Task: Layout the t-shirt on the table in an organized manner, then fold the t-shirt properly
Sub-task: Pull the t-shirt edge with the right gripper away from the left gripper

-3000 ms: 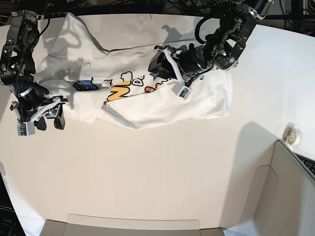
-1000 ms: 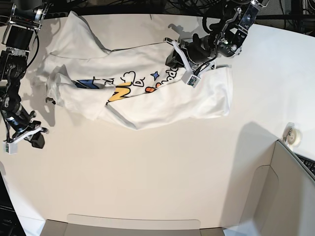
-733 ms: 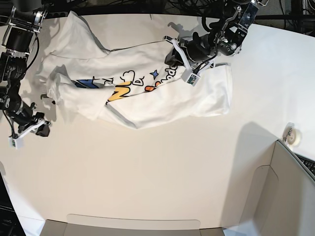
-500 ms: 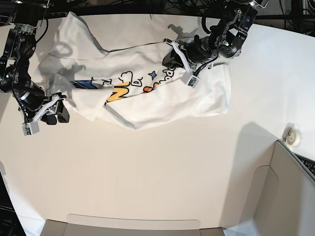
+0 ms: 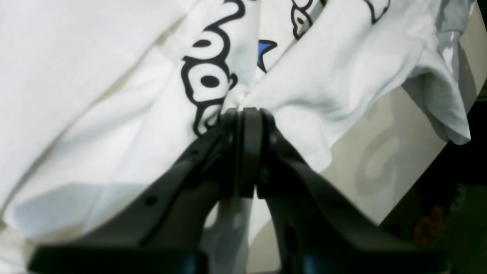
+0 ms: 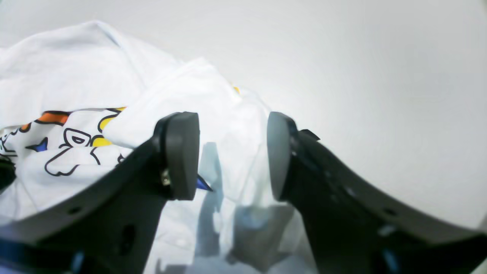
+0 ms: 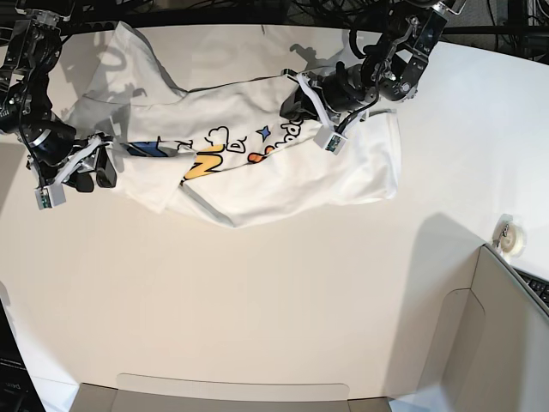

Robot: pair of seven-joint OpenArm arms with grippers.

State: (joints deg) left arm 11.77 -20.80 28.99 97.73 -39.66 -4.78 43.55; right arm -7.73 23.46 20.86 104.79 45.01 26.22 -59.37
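Note:
The white t-shirt [image 7: 257, 172] with its colourful print lies crumpled across the far part of the table [image 7: 257, 300]. My left gripper [image 7: 293, 105] is at the shirt's upper middle. In the left wrist view its jaws [image 5: 243, 112] are shut on a pinched fold of the t-shirt [image 5: 95, 57] beside a blue star. My right gripper [image 7: 94, 176] is at the shirt's left edge. In the right wrist view it [image 6: 232, 152] stands open over the t-shirt [image 6: 57, 76], and its pads [image 6: 182, 152] hold nothing.
A grey-beige box panel [image 7: 506, 326] stands at the front right, with a small white roll [image 7: 512, 236] just beyond it. A flat pale panel [image 7: 232, 390] lies along the front edge. Dark cables run behind the table's far edge.
My right gripper has come down a little at the shirt's left edge and has closed slightly. My left gripper has closed on a fold of the shirt, and the shirt has shifted slightly.

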